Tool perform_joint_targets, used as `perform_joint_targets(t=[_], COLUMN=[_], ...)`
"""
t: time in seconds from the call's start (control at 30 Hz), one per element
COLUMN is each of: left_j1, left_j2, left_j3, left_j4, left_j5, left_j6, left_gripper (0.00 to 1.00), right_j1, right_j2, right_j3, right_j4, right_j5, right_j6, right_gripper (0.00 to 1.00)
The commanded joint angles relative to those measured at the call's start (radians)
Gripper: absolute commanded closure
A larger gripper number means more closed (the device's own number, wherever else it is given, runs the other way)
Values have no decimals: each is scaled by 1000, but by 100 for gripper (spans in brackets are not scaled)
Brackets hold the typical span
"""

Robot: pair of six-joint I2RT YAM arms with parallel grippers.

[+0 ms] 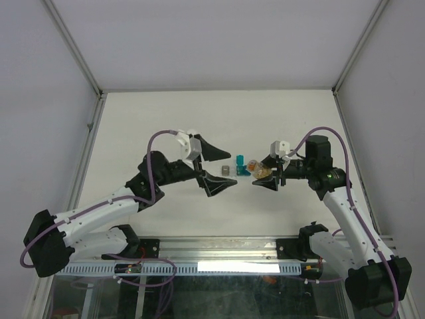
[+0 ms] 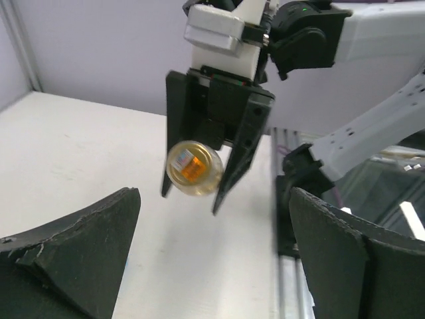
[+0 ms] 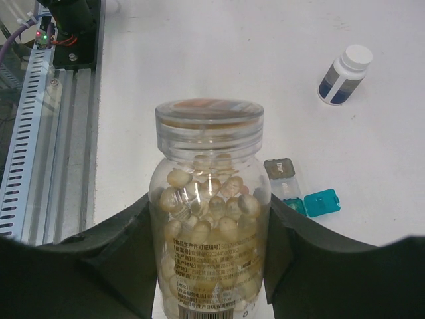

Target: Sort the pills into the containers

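My right gripper (image 3: 211,201) is shut on a clear bottle (image 3: 210,219) full of pale yellow pills, gripping its sides; the clear lid (image 3: 209,114) sits on top. From above, the bottle (image 1: 261,172) hangs over the table, tipped toward the left arm. The containers lie just beside it: a small grey box (image 1: 226,170) and a teal one (image 1: 241,163) with its lid flipped open (image 3: 323,201). My left gripper (image 1: 232,167) is open wide, its fingers (image 2: 80,246) well apart and facing the bottle's lid end (image 2: 194,170) with a gap between.
A white bottle with a dark label (image 3: 344,74) stands on the table beyond the containers. The metal rail (image 3: 40,133) runs along the near edge. White walls with metal posts (image 1: 80,53) close in the table on three sides.
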Motion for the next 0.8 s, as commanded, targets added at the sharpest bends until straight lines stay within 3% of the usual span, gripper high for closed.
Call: perform_joint_targets(t=[0.0,0.1,0.23,0.3,0.57,0.77], left_j1=[-2,-44,-227,-274,-293,-301], left_j2=[-95,-131,-110,-73,64,137], left_j3=[-194,-241,-92,-8,142,236], left_j4=[310,271,-86,-151,-206,-282], left_j5=[-119,-288,-665,-748,-771,-757], left_j6=[-446,-576,-466,-418,-401,-397], left_gripper=[8,18,22,21,22,31], right_j1=[-5,-5,-3,-1,6,12], right_j2=[-15,-15,-14,-12,-4,3], right_j3=[39,39,39,40,44,46], right_j4=[33,30,25,26,28,31], right_j5=[-31,-23,-19,-8,28,50], right_j6=[-30,-36,-41,-43,-38,-35], right_gripper=[100,100,100,100,100,100])
